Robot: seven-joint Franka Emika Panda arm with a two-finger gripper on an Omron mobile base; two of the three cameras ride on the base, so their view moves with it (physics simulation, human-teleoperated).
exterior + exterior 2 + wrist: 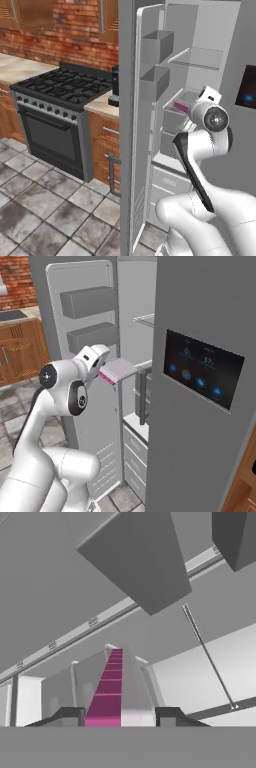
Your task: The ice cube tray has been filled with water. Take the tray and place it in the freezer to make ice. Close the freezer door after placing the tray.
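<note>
The ice cube tray, a pale lavender slab with a magenta edge, hangs level at mid height at the mouth of the open freezer. My gripper is shut on its near end. In the hand view the tray runs away from me edge-on between the two dark fingertips. From the left base, the tray pokes out past my hand toward a shelf. The freezer door stands swung wide open on the left, its inner bins facing the arm.
The fridge's other door, with a black lit panel, is closed on the right. Clear shelves and drawers fill the freezer. A black stove and a wooden cabinet stand left of the open door.
</note>
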